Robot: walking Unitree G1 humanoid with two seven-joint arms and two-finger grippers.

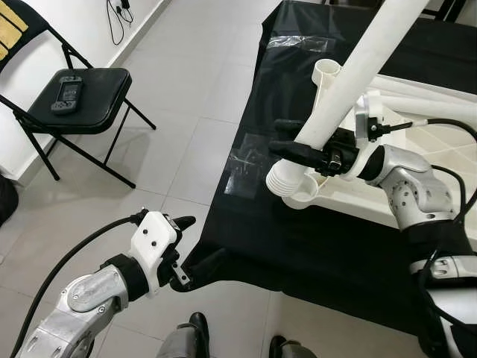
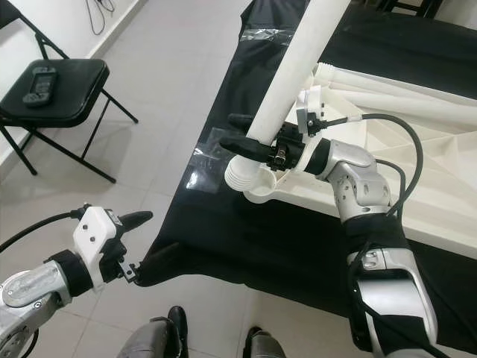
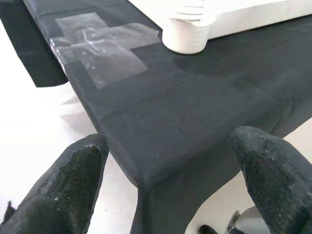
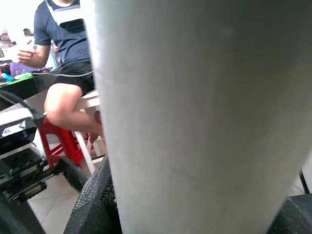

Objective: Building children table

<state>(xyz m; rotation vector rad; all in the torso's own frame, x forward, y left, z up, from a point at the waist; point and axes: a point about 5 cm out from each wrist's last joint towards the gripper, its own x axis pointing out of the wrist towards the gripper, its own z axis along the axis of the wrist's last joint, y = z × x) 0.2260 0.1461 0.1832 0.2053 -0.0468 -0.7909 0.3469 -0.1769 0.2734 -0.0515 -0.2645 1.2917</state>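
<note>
A long white table leg (image 1: 350,82) slants up and to the right, with my right gripper (image 1: 294,145) shut on it just above its ribbed lower end (image 1: 287,179). That end rests at a round corner socket (image 1: 302,195) of the white tabletop (image 1: 417,149), which lies upside down on the black-covered table (image 1: 298,246). In the right wrist view the leg (image 4: 204,112) stands close between the fingers. My left gripper (image 1: 182,252) is open at the cloth's near-left corner. The left wrist view has its fingers (image 3: 68,195) wide apart over the black cloth (image 3: 195,112), with the socket (image 3: 187,34) beyond.
More white legs (image 1: 425,104) lie on the tabletop, near another upright socket (image 1: 326,72). A clear tape patch (image 3: 102,46) is on the cloth. A black folding chair (image 1: 82,97) with a controller (image 1: 67,93) stands at far left. A seated person (image 4: 68,44) and a red stool (image 4: 58,141) are behind.
</note>
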